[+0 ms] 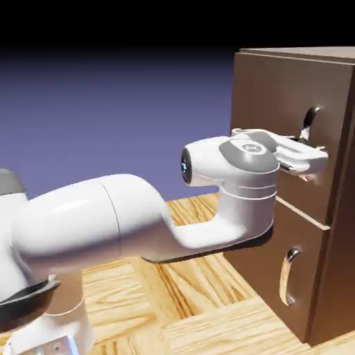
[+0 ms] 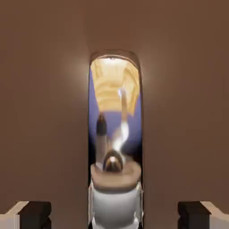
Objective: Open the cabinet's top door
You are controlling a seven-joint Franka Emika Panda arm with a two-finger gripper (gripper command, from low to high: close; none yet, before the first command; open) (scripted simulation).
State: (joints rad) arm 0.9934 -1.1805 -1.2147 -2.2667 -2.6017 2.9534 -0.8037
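Top door (image 1: 270,97): the upper panel of the brown cabinet (image 1: 340,208), at right in the scene, looking shut. From the left, the white arm (image 1: 132,222) reaches its handle (image 2: 115,116). The gripper (image 2: 114,215) is open — a finger on each side, apart from the bar. The step seems to be grasping; next, close, then pull.

Before you: one dark brown cabinet (image 1: 277,104), wooden, smooth, softly glossy. Two curved silver handles (image 1: 310,126), polished metal, mirror-like. One white robot arm (image 1: 83,215), smooth, glossy as plastic. One pale yellow wooden parquet surface (image 1: 201,277), grain visible, glossy.
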